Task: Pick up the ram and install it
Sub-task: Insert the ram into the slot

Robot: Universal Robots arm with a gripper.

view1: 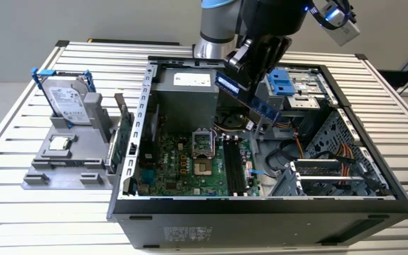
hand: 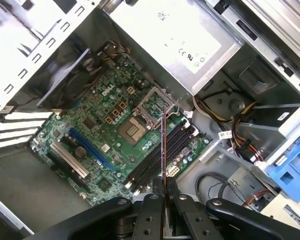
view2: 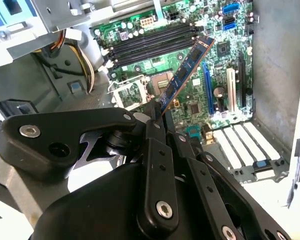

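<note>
The gripper [view1: 241, 74] was clamped on the ram [view1: 264, 108], its two black fingers pressed against either face of the stick near the middle. In the exterior view the ram hung tilted over the open computer case [view1: 144, 133], near the grey power supply [view1: 186, 101], one end sloping down toward the exterior view's right. It was in the air, apart from the motherboard [view1: 183, 170].

In the second wrist view the ram [view2: 187, 70] stretched away from the gripper [view2: 157, 114], showing its row of small dark chips, and its far tip lay over the bank of memory slots [view2: 150, 42]. In the first wrist view the ram [hand: 163, 150] appeared edge-on (a thin line, little more), rising from the gripper [hand: 164, 202] across the memory slots [hand: 182, 137]. The slots looked empty, though the angle left that uncertain.

Outside the case, on the slatted table [view1: 19, 212], a grey holder [view1: 66, 170] carried an upright hard drive [view1: 69, 103] and a small square processor chip [view1: 61, 142] lying flat. A green expansion card [view1: 122, 139] stood on edge between the holder and the case wall.
</note>
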